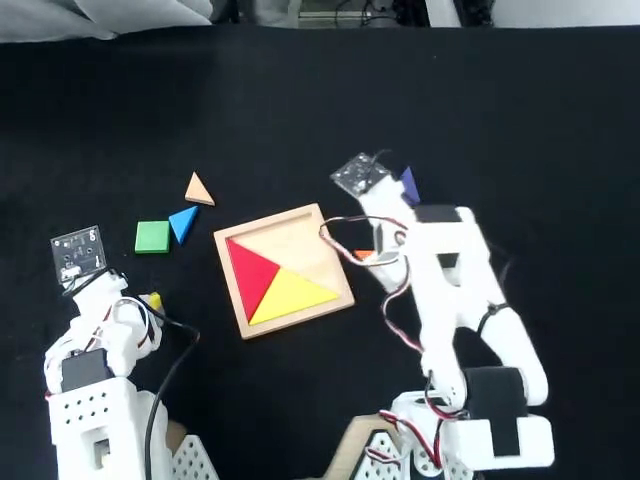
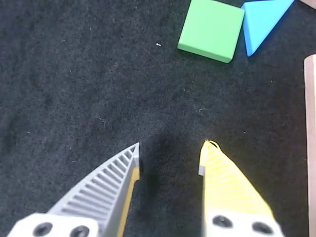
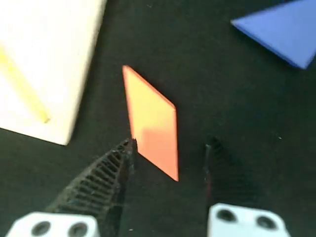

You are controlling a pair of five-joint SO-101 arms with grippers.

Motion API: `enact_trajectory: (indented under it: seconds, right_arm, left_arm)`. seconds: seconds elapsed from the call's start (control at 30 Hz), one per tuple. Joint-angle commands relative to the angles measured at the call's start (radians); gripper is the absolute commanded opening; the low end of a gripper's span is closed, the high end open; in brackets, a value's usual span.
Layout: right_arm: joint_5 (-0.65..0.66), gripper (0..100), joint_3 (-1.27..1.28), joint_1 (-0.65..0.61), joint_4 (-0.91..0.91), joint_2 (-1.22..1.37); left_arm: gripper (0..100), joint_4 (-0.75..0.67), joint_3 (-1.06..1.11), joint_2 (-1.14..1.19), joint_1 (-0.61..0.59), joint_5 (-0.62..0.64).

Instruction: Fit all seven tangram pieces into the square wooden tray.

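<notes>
One orange parallelogram [image 3: 153, 126] sits between the right fingers [image 3: 106, 182], which are apart (one tip at its edge); left fingers [image 2: 111, 182] are apart too, over the tabletop [image 2: 74, 74].

Orange parallelogram [image 3: 152, 129], green square [image 2: 211, 30] (black table [image 1: 520, 110]).

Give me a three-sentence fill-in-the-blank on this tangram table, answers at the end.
1. The wooden tray already holds a red triangle and a ____ triangle.
2. Beside the light blue triangle lies a green ____.
3. The right gripper, jaws open, sits over a parallelogram coloured ____.
Missing words: yellow, square, orange.
</notes>
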Motion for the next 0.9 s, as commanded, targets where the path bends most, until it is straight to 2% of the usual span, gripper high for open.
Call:
enact_trajectory:
  seconds: [0.0,0.2,0.37,0.67,0.73,0.87]
  right_arm:
    - [-0.095,31.7,-0.031,-0.049,0.014,-0.042]
    - [-0.115,33.2,-0.027,-0.055,0.009,-0.031]
    - [-0.117,33.2,-0.070,-0.054,0.003,0.107]
    - [-0.114,25.9,-0.173,-0.066,0.011,0.252]
    - [-0.112,21.4,-0.173,-0.064,0.011,0.246]
    - [-0.114,4.4,-0.176,-0.064,0.003,0.240]
  left_arm:
    - [21,-0.015,-0.008,-0.008,0.013,-0.006]
    - [21,-0.014,-0.008,-0.008,0.013,-0.006]
    - [21,-0.014,-0.008,-0.008,0.013,-0.006]
    - [21,-0.012,-0.008,-0.008,0.013,-0.006]
    - [21,-0.012,-0.008,-0.008,0.013,-0.006]
    - [21,-0.012,-0.008,-0.008,0.013,-0.006]
